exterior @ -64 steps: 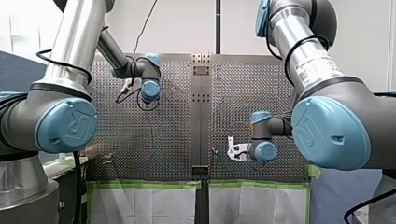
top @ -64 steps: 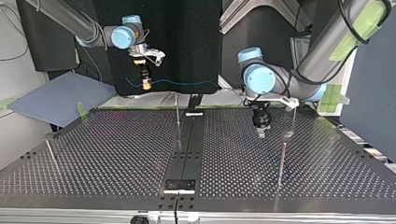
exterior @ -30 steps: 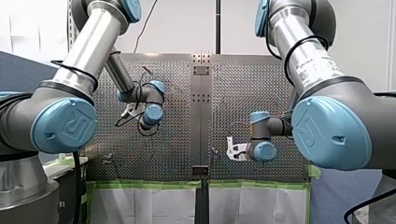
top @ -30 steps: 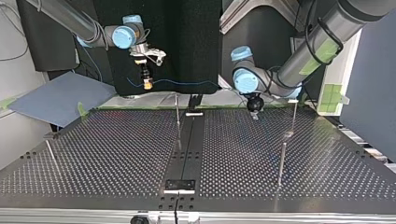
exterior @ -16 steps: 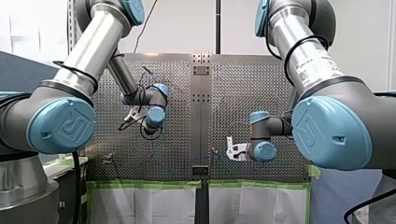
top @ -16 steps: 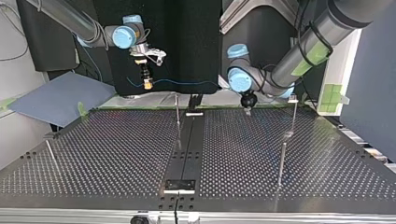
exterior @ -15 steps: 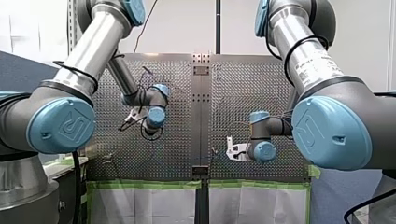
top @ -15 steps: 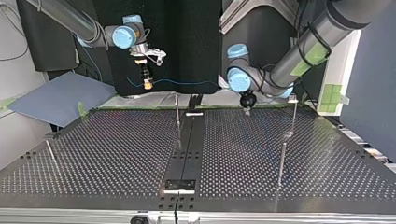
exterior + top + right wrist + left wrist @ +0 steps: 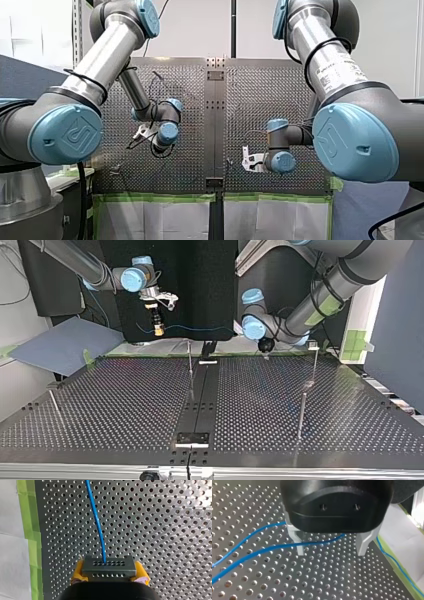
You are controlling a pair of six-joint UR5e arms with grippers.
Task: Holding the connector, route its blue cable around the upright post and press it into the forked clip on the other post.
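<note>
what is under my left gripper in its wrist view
The perforated table and the blue cable, showing between the open left gripper's fingers. The gripper's black body hides where the cable runs on.

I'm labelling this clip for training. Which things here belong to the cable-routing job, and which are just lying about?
In the job: connector clamped in my right gripper; its blue cable; my left gripper, open above the cable; upright post; post with a fitting on top, perhaps the clip.
Lying about: grey-blue sheet; green tape.
</note>
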